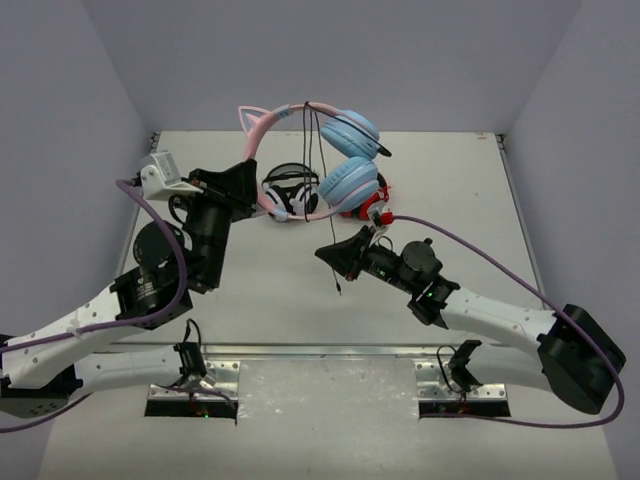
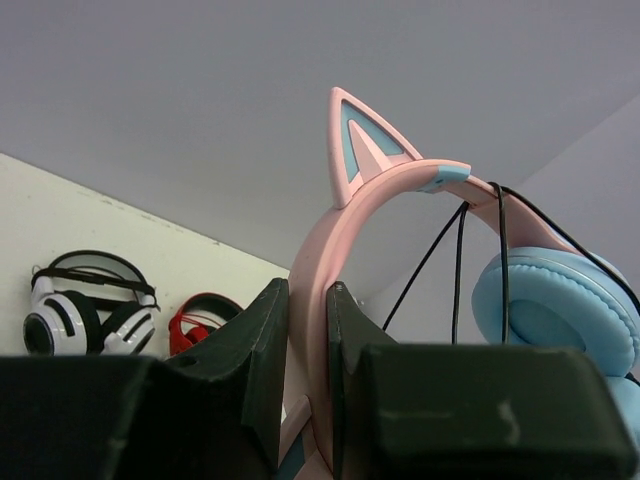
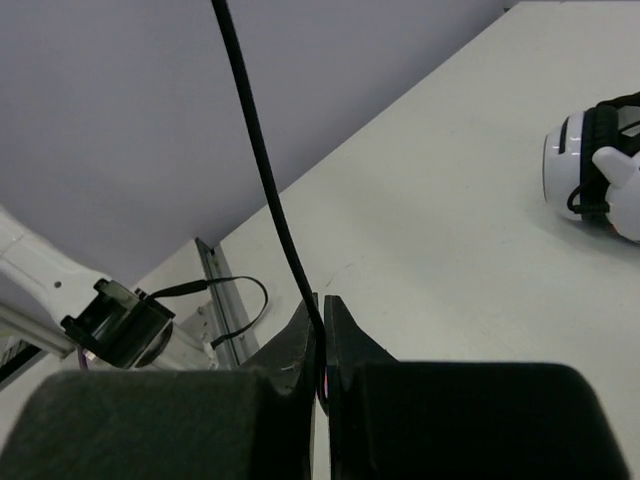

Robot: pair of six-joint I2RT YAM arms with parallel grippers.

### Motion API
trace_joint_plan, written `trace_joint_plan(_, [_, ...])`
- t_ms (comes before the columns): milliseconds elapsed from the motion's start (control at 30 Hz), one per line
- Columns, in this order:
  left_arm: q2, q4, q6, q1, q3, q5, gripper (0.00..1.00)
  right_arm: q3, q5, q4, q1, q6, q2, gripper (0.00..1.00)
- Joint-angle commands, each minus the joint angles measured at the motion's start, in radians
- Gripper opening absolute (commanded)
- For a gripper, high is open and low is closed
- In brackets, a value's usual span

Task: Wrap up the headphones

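Observation:
The headphones (image 1: 272, 122) hang in the air above the table's back, pink cat-eared headband up and the two light blue ear cups (image 1: 349, 160) to the right. My left gripper (image 1: 248, 176) is shut on the pink headband (image 2: 345, 235), which is pinched between the jaws just below a cat ear (image 2: 362, 146). The thin black cable (image 1: 318, 150) is looped over the band and drops past the cups. My right gripper (image 1: 326, 254) is shut on the cable (image 3: 262, 160), low and in front of the cups; a short tail dangles below it.
White-and-black headphones (image 1: 290, 192) and red-and-black headphones (image 1: 370, 208) lie on the table under the raised pair. Both show in the left wrist view, white ones (image 2: 88, 305) and red ones (image 2: 200, 320). A metal rail (image 3: 215, 290) runs along the near edge.

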Motion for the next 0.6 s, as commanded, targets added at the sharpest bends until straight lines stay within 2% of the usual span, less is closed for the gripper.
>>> trace_joint_plan(0, [0.034,0.237,-0.033,-0.008,0.026,-0.133,0.0,0.001,0.16,0.016,0.082,-0.061,-0.017,0.01])
trace_joint_plan(200, [0.118,0.333,0.123,0.014,0.034,-0.245,0.0,0.024,0.269,-0.037,0.228,-0.168,-0.043,0.01])
trace_joint_plan(300, [0.175,0.29,0.117,0.073,0.046,-0.247,0.0,0.075,0.307,-0.102,0.304,-0.234,-0.055,0.01])
trace_joint_plan(433, [0.22,0.184,0.053,0.178,0.028,-0.217,0.0,0.135,0.306,-0.229,0.335,-0.3,-0.071,0.01])
trace_joint_plan(567, [0.254,0.193,0.092,0.21,-0.017,-0.252,0.0,0.196,0.288,-0.338,0.36,-0.366,-0.083,0.01])
